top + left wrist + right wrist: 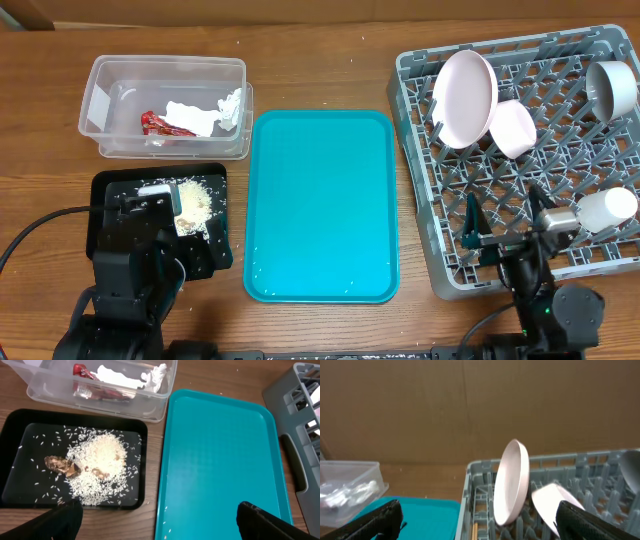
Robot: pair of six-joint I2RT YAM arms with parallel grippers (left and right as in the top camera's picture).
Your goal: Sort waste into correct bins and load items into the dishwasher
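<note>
The left claw hangs wide and empty above the near ends of the black tray and teal tray. The rice and brown scrap lie in the black tray. The red wrapper and napkin lie in the clear tub.

The right claw is also wide and empty, over the rack, which holds the plate, white bowl, grey-green bowl and cup. Sorting looks done. A second white bowl may be hidden, and a few grains dot the teal tray.

Clear plastic tub; glossy teal tray; wood table.
</note>
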